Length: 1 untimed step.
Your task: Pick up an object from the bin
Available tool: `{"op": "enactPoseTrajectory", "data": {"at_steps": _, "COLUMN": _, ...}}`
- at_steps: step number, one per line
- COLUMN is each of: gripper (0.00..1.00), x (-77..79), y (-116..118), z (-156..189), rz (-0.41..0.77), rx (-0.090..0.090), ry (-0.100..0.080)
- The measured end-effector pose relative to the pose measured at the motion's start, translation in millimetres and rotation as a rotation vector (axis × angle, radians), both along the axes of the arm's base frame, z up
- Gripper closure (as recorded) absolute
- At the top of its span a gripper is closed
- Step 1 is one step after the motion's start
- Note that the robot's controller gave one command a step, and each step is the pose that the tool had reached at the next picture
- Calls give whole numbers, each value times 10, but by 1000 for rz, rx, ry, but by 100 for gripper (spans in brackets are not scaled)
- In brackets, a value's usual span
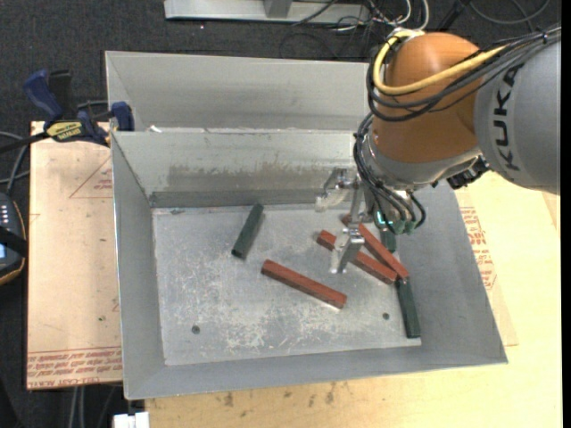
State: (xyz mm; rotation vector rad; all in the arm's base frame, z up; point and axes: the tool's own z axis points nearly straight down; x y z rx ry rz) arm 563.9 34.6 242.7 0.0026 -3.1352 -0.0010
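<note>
My claw point(346, 250) hangs low in the right half of the grey metal bin point(134, 239), close to the floor and a little in front of the back wall. From this angle I cannot tell whether it is released or clenched, and I see nothing that is clearly gripped in it.

Right under my claw, and running out to its right, lie two short red bars point(384, 257). They draw together at their lower right ends and slant down toward the near right corner. My claw's tip overlaps the left end of this pair, but I cannot tell whether it touches them.

Just below and left of my claw lies a longer red-brown bar point(303, 284), flat on the floor, slanting, and apart from the pair. Below and right of my claw, past the lower end of the two red bars, a dark green bar point(409, 310) lies nearly lengthwise along the right wall. Well off to my claw's left, a second dark green bar point(247, 231) lies alone, tilted, near the back wall.
</note>
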Motion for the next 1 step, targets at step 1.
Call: {"op": "enactPoseTrajectory", "data": {"at_steps": 1, "gripper": 0, "x": 14, "y": -2, "z": 39, "rz": -1, "rx": 0, "ry": -8}}
